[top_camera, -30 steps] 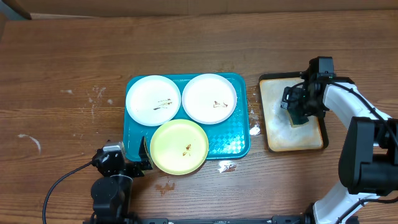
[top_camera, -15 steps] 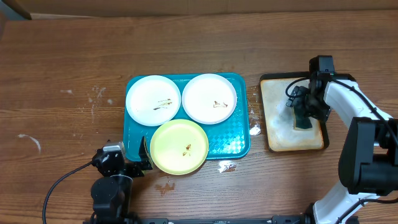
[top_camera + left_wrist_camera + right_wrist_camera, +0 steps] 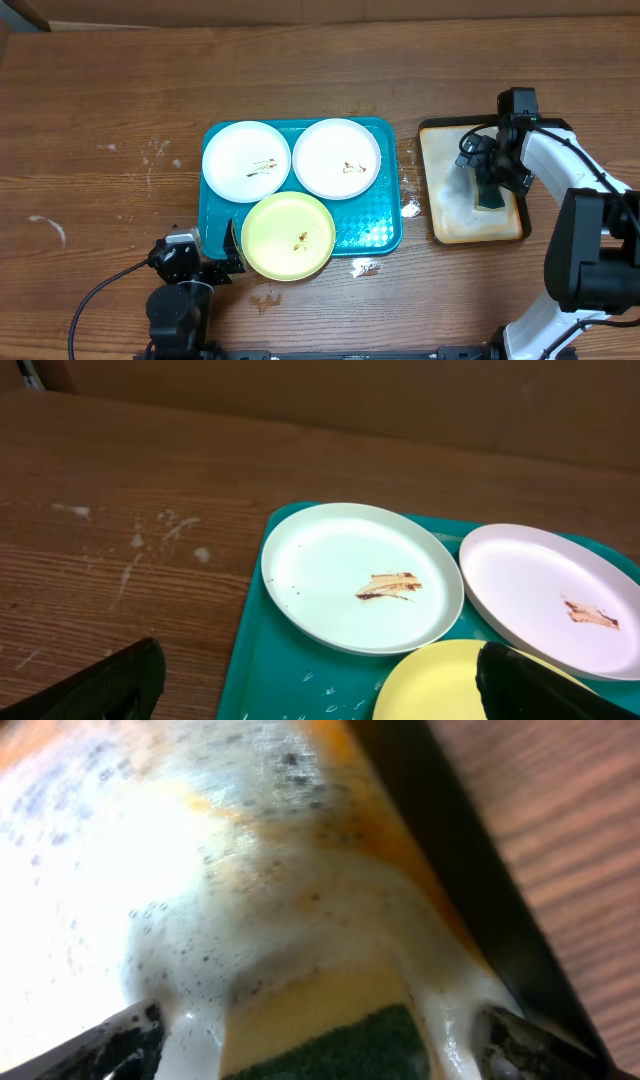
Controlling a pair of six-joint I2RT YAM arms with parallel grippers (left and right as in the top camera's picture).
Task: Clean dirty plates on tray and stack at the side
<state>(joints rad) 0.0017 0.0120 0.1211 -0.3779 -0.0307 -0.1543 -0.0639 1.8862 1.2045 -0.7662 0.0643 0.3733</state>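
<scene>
I am looking down on the bench (image 3: 100,100), where the teal tray (image 3: 385,235) is lying about midway between the left and right edges. All three plates are sitting on it. The left white plate (image 3: 246,161) and the right white plate (image 3: 336,158) are resting side by side along the tray's far rim, nearly touching. The yellow-green plate (image 3: 288,236) is sitting nearer to me, and its near portion is hanging over the tray's near rim. Each plate is carrying a small dark smear near its middle.

My left pincer (image 3: 318,660) is hovering low by the near edge of the bench, at the tray's near-left corner. Its jaws are spread wide and are holding nothing. In the left wrist view they are framing the left white plate, with the yellow-green plate's rim just showing between them.

Toward the right edge of the bench, the beige tray (image 3: 445,225) is lying just beside the teal one, apart from it. My right pincer (image 3: 487,190) is reaching down into it over the green sponge (image 3: 490,198). In the right wrist view the jaws are standing wide apart, straddling the sponge rather than squeezing it. White foam (image 3: 200,920) is spreading over the wet tray floor and clinging around the sponge.
</scene>
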